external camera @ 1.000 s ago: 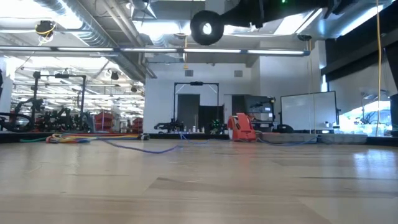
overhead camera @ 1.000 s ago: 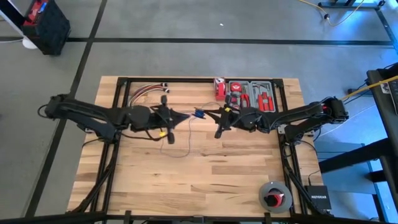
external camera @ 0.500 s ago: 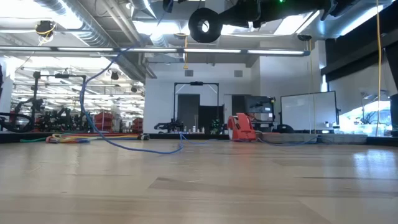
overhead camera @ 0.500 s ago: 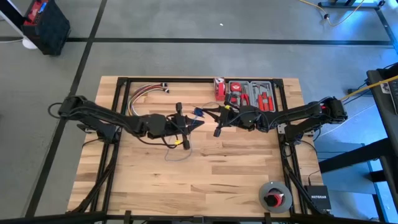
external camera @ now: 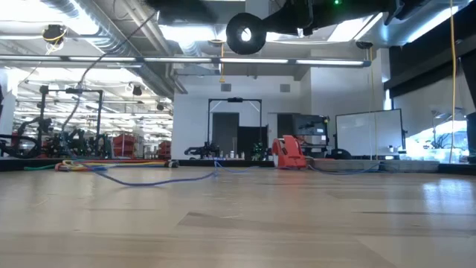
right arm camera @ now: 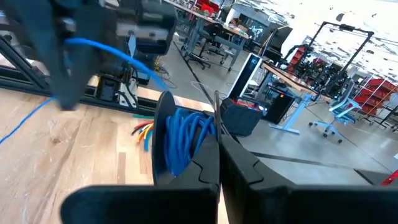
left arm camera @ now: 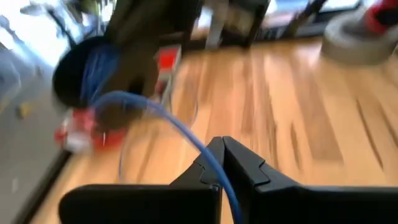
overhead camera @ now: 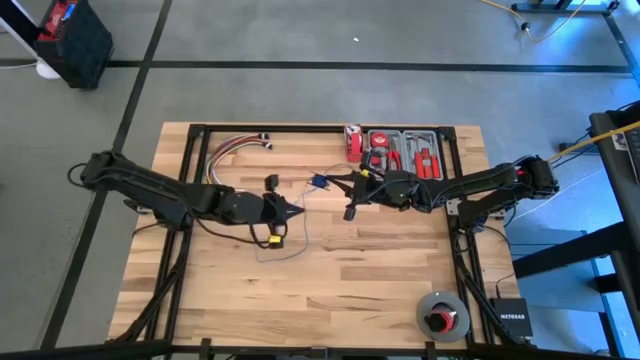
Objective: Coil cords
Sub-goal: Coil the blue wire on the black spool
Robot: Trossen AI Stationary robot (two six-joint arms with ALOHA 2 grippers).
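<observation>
The near half of the pale wooden slatted tabletop point(overhead camera: 340, 290) lay bare, so a gripper could have swept freely there, apart from the grey round reel with a red centre point(overhead camera: 442, 316) at the near right corner. Across the middle, the two dark arms met and barred the way, the left gripper point(overhead camera: 298, 211) and the right gripper point(overhead camera: 333, 180) near each other. A thin blue-violet cord point(overhead camera: 285, 248) hung between them and trailed in a loose loop on the boards just nearer. Along the far edge stood a red tool tray point(overhead camera: 404, 150) and a bundle of red, yellow and white wires point(overhead camera: 232, 148).
</observation>
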